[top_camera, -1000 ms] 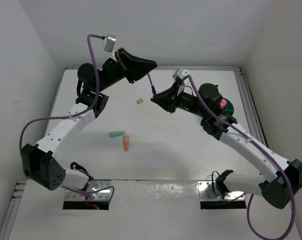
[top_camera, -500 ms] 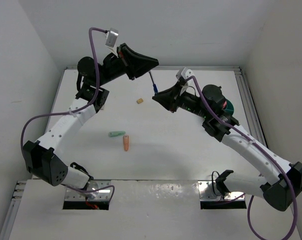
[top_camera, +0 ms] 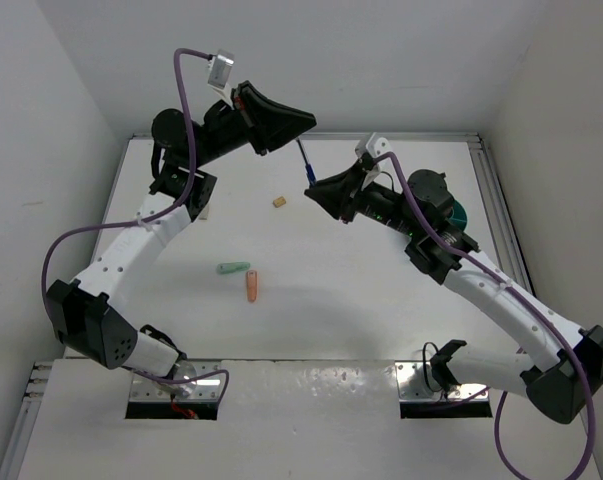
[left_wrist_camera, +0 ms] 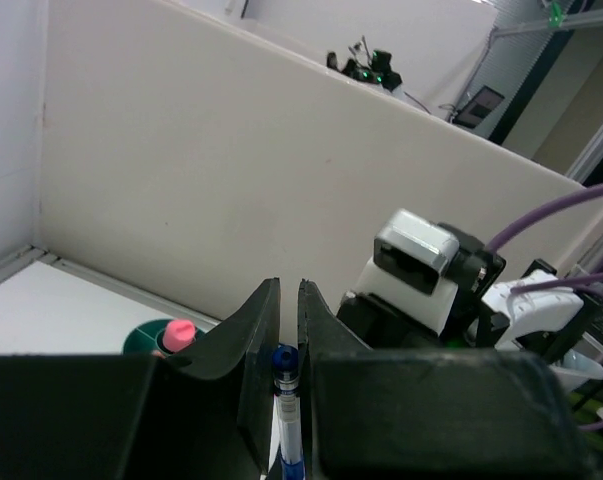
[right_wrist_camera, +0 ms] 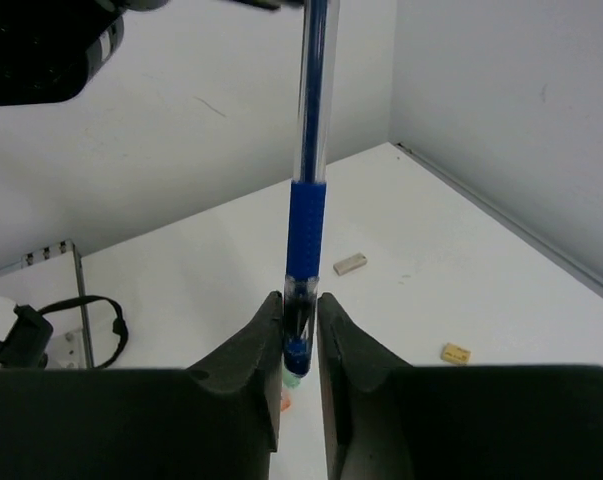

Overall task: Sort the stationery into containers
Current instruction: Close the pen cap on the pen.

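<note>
The left tool (left_wrist_camera: 288,292) was clenched on one end of a single dark-blue pen (left_wrist_camera: 285,405), with its two fingers drawn almost together and the pen's blue end cap seen in the narrow gap between them. The right tool (right_wrist_camera: 299,312) was likewise closed on the other end of the same pen, just past the blue grip sleeve. The clear barrel was seen rising straight from that grip toward the left tool. The one pen was thus gripped by both tools at once and was held in the air above the far middle of the worktop (top_camera: 331,300), touching nothing else.

On the worktop below and nearer the arm bases, one mint-green stub (top_camera: 234,268) and one orange stub (top_camera: 252,287) were seen lying just beside each other, apart from both tools. Two small tan pieces were counted in the right wrist view, one (right_wrist_camera: 349,263) farther off and one (right_wrist_camera: 455,352) nearer. Both of them could be made out from above.

One round teal cup (top_camera: 461,214) was seen near the right edge of the worktop, largely hidden behind the right arm. One pink-red marker (top_camera: 445,205) was seen standing in it.
</note>
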`<control>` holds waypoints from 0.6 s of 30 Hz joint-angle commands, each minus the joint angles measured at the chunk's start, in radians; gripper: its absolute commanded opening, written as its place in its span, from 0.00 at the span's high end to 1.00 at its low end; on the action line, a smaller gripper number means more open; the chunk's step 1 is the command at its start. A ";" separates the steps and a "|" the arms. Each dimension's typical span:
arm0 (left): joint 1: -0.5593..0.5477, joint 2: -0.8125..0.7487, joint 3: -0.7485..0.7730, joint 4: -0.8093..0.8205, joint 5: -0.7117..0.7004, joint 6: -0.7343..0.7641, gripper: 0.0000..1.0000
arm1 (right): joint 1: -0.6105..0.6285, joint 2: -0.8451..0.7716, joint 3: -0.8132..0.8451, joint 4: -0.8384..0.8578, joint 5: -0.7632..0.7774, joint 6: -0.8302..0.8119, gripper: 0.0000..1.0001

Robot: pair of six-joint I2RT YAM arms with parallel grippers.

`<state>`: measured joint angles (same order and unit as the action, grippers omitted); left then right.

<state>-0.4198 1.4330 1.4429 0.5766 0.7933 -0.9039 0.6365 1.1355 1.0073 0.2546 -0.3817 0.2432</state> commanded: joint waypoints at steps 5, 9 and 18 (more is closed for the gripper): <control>-0.002 0.015 0.001 -0.023 0.076 -0.029 1.00 | -0.003 -0.034 0.050 0.163 0.015 -0.005 0.40; -0.002 0.018 0.002 -0.012 0.077 -0.035 1.00 | -0.004 -0.034 0.048 0.140 0.021 -0.010 0.30; 0.021 0.026 0.025 -0.006 0.081 -0.036 1.00 | -0.008 -0.065 0.002 0.034 -0.023 -0.047 0.30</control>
<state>-0.4156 1.4647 1.4372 0.5316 0.8551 -0.9298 0.6323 1.1080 1.0138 0.3027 -0.3775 0.2264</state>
